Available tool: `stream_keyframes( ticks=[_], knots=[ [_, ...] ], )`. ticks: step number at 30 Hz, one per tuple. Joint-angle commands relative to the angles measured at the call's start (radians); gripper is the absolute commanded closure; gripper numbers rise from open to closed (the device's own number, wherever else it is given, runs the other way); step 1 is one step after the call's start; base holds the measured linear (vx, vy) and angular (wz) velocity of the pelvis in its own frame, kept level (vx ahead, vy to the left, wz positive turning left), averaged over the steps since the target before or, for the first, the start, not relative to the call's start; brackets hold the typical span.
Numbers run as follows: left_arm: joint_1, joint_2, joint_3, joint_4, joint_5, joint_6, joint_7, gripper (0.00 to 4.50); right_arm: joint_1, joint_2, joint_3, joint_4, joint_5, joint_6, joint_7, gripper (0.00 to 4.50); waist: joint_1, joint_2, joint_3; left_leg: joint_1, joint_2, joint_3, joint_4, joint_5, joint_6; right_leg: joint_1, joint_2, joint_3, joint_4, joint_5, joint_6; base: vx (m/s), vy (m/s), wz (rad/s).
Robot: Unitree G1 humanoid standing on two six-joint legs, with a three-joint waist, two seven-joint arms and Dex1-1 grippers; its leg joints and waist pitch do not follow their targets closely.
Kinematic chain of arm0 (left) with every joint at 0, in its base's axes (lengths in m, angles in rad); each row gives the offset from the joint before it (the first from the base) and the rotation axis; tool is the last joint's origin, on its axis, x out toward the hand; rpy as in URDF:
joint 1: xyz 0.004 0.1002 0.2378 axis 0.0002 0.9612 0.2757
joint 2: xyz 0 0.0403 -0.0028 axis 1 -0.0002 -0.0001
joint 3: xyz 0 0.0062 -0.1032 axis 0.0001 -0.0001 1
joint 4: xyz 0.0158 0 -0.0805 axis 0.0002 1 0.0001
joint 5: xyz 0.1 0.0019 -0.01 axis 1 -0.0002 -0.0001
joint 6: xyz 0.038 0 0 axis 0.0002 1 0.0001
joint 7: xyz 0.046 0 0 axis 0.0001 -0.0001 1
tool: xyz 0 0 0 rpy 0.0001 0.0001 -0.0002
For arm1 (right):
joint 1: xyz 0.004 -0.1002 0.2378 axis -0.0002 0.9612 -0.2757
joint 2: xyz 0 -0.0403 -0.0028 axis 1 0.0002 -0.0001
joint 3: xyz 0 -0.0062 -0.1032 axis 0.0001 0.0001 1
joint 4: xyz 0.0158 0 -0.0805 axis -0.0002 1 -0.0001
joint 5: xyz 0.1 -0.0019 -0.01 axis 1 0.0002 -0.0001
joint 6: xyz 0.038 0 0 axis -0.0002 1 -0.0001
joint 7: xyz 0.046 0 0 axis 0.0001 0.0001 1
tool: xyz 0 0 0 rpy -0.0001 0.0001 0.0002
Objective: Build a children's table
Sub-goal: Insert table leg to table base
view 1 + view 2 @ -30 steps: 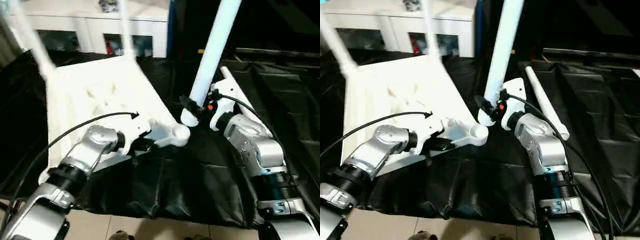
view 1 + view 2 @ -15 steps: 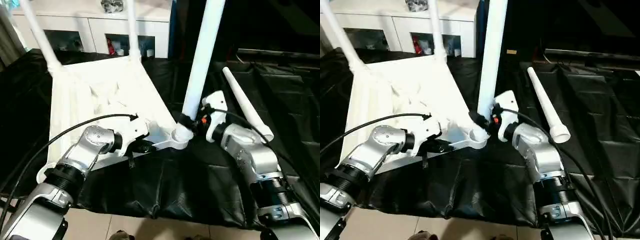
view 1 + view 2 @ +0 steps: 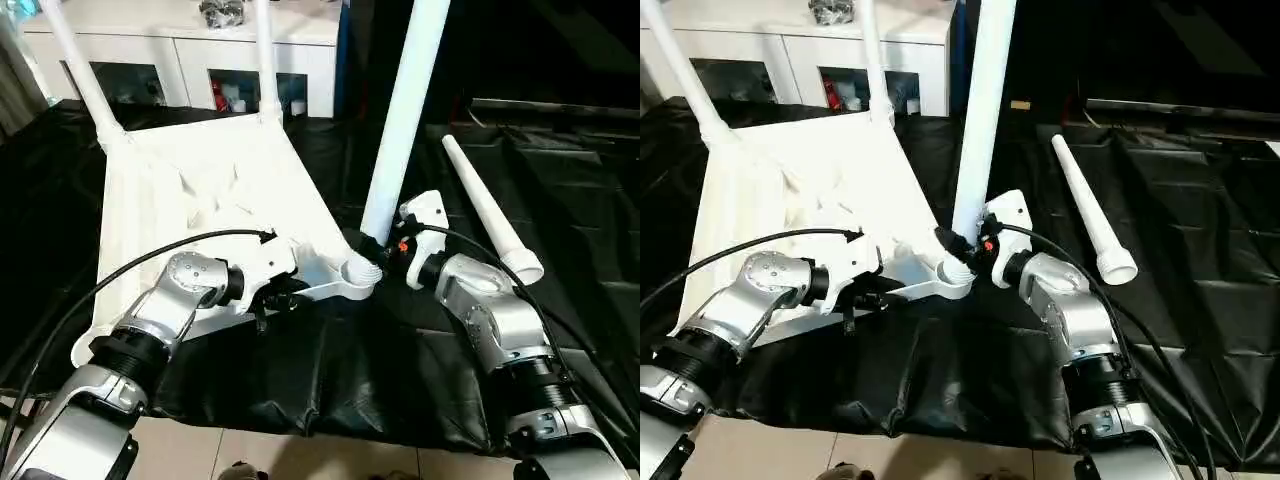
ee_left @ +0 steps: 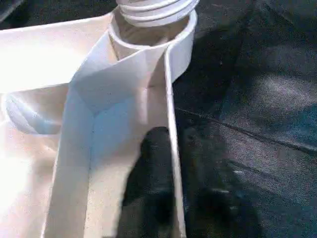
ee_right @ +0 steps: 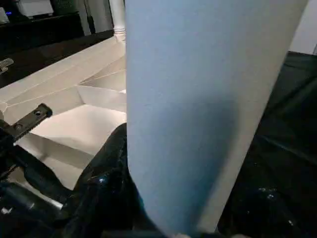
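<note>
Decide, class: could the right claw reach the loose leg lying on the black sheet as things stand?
Probably not yet: the right claw is clamped on the upright leg at the corner socket. The loose leg lies unobstructed beside that arm.

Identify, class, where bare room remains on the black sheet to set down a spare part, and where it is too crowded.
Free: the black sheet beyond the loose leg, and the strip in front of the tabletop, between the forearms. Crowded: the near corner socket, where the right gripper holds a leg and the left gripper pinches the rim.
</note>
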Motion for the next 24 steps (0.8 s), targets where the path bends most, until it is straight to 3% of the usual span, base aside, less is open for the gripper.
stream_keyframes(
  ticks=[1, 19, 22, 23, 24],
  knots=[
    [0.008, -0.001, -0.006, 0.029, 0.014, 0.015, -0.013, 4.40, -0.013, 0.002, -0.003, 0.007, -0.003, -0.012, 0.006, 2.61, -0.005, -0.004, -0.075, 0.022, 0.008, 0.000, -0.073, -0.327, -0.008, 0.038, -0.051, 0.034, -0.095, -0.450, -0.142, 0.000, 0.000, 0.00],
    [0.018, -0.012, 0.009, 0.028, 0.014, 0.003, -0.046, 4.50, -0.047, 0.028, 0.009, 0.125, -0.017, -0.044, 0.035, 2.61, -0.010, -0.007, -0.073, 0.023, 0.010, -0.001, -0.074, -0.343, -0.004, 0.035, -0.053, 0.035, -0.096, -0.468, -0.147, 0.000, 0.000, 0.00],
    [0.021, -0.013, 0.014, 0.017, 0.010, 0.007, -0.051, 4.50, -0.057, 0.034, 0.001, 0.154, -0.017, -0.059, 0.030, 2.61, -0.011, -0.007, -0.073, 0.023, 0.010, -0.001, -0.075, -0.343, -0.004, 0.034, -0.053, 0.035, -0.097, -0.468, -0.149, 0.000, 0.000, 0.00],
    [0.022, -0.013, 0.016, 0.015, 0.009, 0.007, -0.053, 4.50, -0.061, 0.038, -0.008, 0.168, -0.011, -0.064, 0.027, 2.61, -0.010, -0.002, -0.075, 0.025, 0.010, -0.001, -0.074, -0.345, -0.006, 0.033, -0.054, 0.035, -0.097, -0.467, -0.150, 0.000, 0.000, 0.00],
    [0.023, -0.013, 0.017, 0.015, 0.009, 0.006, -0.055, 4.50, -0.064, 0.041, -0.014, 0.177, -0.006, -0.066, 0.024, 2.61, -0.013, -0.005, -0.074, 0.023, 0.010, -0.002, -0.075, -0.351, -0.007, 0.034, -0.052, 0.034, -0.097, -0.466, -0.150, 0.000, 0.000, 0.00]
  ],
)
